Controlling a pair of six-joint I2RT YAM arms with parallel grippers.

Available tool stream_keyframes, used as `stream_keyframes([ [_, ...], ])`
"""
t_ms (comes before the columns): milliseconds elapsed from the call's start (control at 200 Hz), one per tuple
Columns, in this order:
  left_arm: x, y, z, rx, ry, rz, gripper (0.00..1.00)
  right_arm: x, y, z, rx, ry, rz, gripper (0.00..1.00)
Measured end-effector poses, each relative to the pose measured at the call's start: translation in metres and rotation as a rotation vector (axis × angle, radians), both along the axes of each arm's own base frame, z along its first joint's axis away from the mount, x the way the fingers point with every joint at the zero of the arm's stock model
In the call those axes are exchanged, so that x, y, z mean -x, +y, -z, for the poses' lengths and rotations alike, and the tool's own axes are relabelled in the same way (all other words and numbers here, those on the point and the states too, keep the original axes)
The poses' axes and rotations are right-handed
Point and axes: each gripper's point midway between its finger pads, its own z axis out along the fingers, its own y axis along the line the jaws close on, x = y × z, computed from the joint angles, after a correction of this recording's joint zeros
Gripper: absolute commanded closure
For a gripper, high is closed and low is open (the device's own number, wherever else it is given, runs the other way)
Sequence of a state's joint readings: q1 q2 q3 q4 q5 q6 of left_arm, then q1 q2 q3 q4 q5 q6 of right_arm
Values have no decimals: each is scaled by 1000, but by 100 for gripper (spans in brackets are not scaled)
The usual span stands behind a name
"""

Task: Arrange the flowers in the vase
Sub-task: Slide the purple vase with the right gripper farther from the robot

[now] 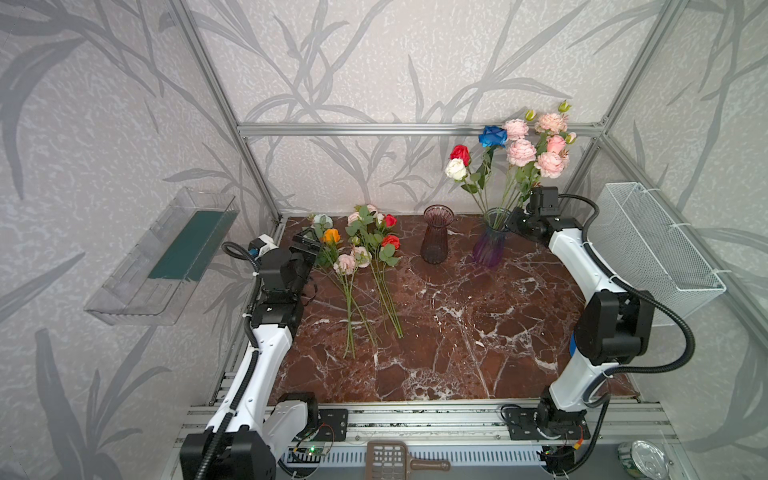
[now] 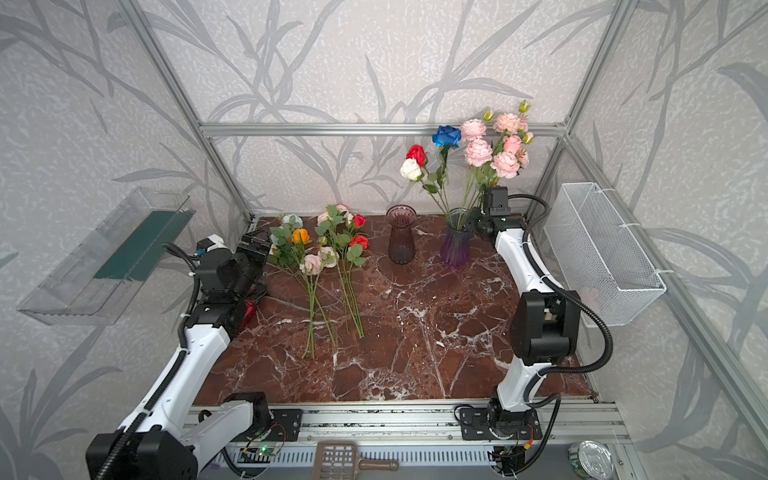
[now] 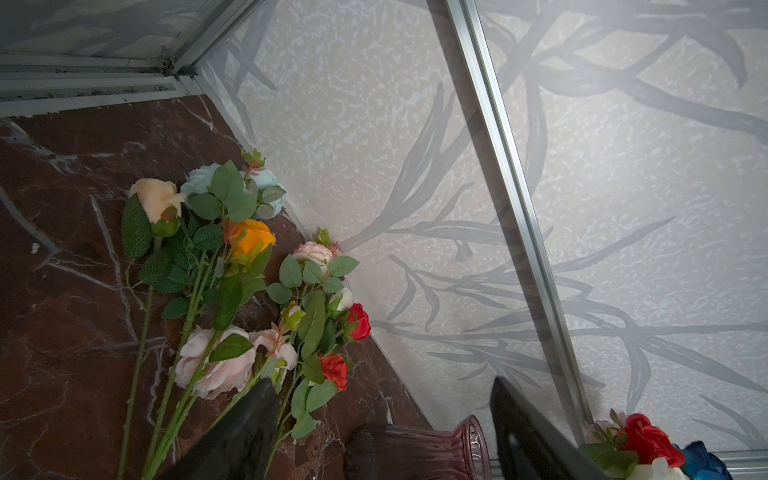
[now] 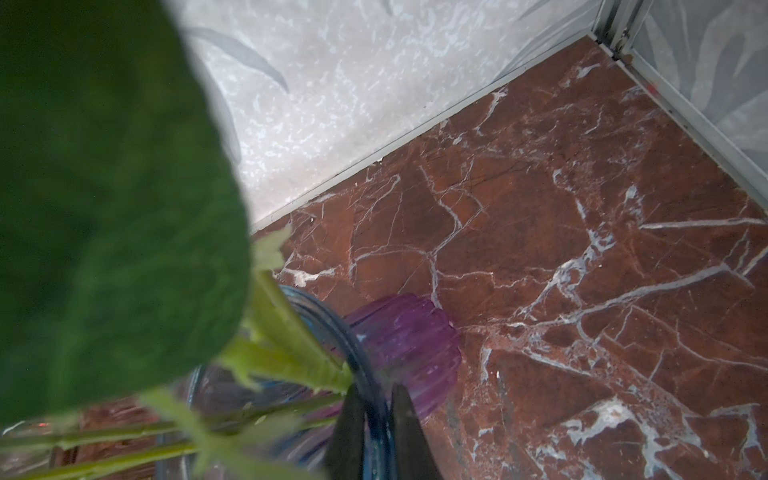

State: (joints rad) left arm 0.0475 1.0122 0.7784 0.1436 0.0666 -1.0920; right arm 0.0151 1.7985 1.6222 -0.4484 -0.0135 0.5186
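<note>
Flowers [image 1: 517, 151] in two lots. Stand upright in the purple vase [image 1: 490, 247] at one o'clock on the marble table [image 1: 457, 332]: pale pink blooms, a dark blue rose, a red one and a white one, fanned out above the rim. Lie flat as loose stems [image 1: 345, 262] at ten to eleven o'clock, heads toward the back wall, cut ends toward the centre: orange, red, pale pink and pale blue among green leaves.

Between the two lots, at twelve o'clock: an empty dark pink vase [image 1: 435, 239], upright, apart from both.

Right gripper [image 4: 375, 399] at the purple vase's three o'clock side. Narrow, pinched on the glass rim with a finger on each side, as seen in the right wrist view.

Left gripper [image 3: 382, 384] at nine to ten o'clock, just beside the loose stems. Gapes wide, holds nothing.

Further out: clear tray [image 1: 162, 257] on the wall at nine o'clock, mesh basket [image 1: 656, 249] at three, brown scoop [image 1: 399, 457] at six, tin [image 1: 644, 459] at five.
</note>
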Motion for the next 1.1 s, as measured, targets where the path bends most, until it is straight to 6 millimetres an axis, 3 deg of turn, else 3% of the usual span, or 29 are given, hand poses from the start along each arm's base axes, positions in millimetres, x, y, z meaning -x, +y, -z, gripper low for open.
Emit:
stream_keyframes([
  [200, 0, -1, 0, -9, 1, 7, 19, -9, -17, 1, -20, 3, 17, 100],
  [435, 0, -2, 0, -11, 0, 15, 19, -14, -17, 3, -25, 9, 5, 76],
  [810, -1, -3, 2, -9, 4, 28, 19, -18, -17, 5, -22, 6, 1, 69],
  [960, -2, -4, 1, -9, 1, 32, 19, -14, -16, 3, -24, 6, 3, 64],
  [1100, -2, -6, 1, -9, 2, 45, 19, 3, -16, -9, -30, -11, 9, 63],
])
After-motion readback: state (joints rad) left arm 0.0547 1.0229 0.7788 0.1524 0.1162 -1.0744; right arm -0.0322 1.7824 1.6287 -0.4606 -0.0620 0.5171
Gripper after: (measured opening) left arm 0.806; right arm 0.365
